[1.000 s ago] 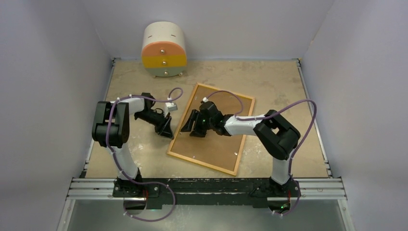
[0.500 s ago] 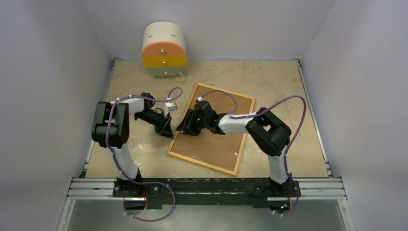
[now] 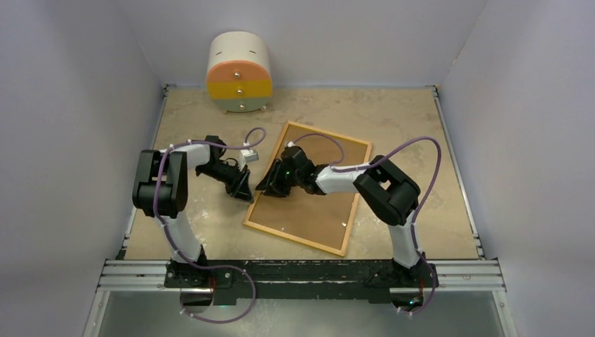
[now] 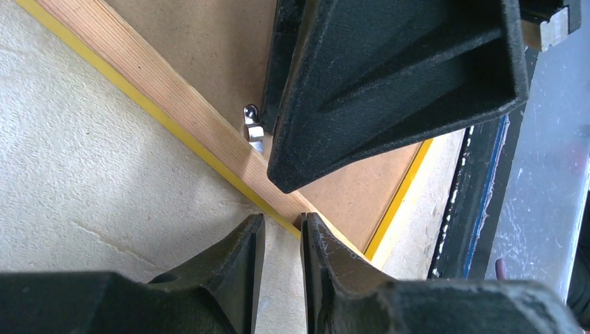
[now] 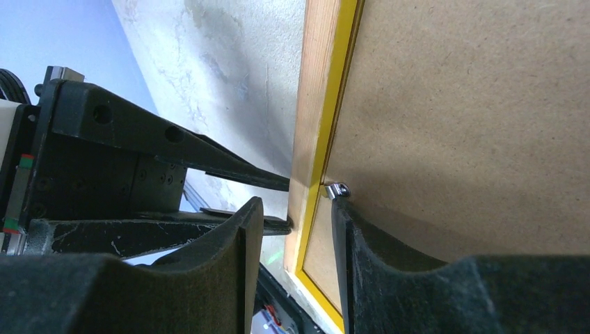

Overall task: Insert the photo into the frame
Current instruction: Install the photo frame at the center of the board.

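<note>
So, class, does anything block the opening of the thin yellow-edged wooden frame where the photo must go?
Yes. A brown hardboard backing sheet fills the opening of the thin wooden frame, lying back-up, with a small metal clip at its edge. It likely has to come out first.

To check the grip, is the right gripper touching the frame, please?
Cannot tell. Right wrist view: right gripper straddles a rail of the frame; contact unclear.

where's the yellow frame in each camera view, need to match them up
top external: the frame lies back up, tilted, mid-table.
left wrist: frame rail runs diagonally from upper left to lower centre.
right wrist: frame rail runs top to bottom, centre.
shared landmark: brown backing board inside the rails, in all three.
</note>
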You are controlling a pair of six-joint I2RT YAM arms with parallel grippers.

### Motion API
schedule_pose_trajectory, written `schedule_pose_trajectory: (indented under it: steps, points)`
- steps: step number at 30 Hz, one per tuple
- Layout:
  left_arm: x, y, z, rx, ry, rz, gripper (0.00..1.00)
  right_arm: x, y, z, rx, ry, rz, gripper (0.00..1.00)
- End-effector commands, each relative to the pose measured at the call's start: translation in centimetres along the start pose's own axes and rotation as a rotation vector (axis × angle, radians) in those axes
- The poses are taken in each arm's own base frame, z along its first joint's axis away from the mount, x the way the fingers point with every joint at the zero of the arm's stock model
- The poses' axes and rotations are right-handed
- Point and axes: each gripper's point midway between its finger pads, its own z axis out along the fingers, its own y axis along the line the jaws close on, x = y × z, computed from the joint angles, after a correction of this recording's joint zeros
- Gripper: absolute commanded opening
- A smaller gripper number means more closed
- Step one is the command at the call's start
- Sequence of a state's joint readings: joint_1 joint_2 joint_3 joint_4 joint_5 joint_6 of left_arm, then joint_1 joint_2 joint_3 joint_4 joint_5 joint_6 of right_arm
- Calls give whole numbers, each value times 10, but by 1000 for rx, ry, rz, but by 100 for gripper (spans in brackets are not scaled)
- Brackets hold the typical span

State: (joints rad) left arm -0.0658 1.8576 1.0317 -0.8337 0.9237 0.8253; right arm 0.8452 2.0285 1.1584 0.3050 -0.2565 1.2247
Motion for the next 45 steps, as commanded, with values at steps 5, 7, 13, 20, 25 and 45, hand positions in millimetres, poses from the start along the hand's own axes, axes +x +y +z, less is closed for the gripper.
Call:
schedule_pose_trajectory:
  steps: [5,7,13,20,25,45]
  points:
    - [2,6,0,-49,25,80,27,-11,9,2,6,-58,40,42]
    - [3,5,1,-50,31,85,27,-13,8,3,12,-67,41,41]
    - [3,4,1,-55,36,94,27,-14,7,6,10,-70,40,33]
    - [1,-5,2,-50,30,132,28,-16,8,9,11,-74,31,27]
    - [4,-6,3,-41,40,129,27,-15,7,12,11,-62,32,24]
    - [-91,15,-10,-21,-117,131,43,-145,2,-79,-30,-271,-30,51]
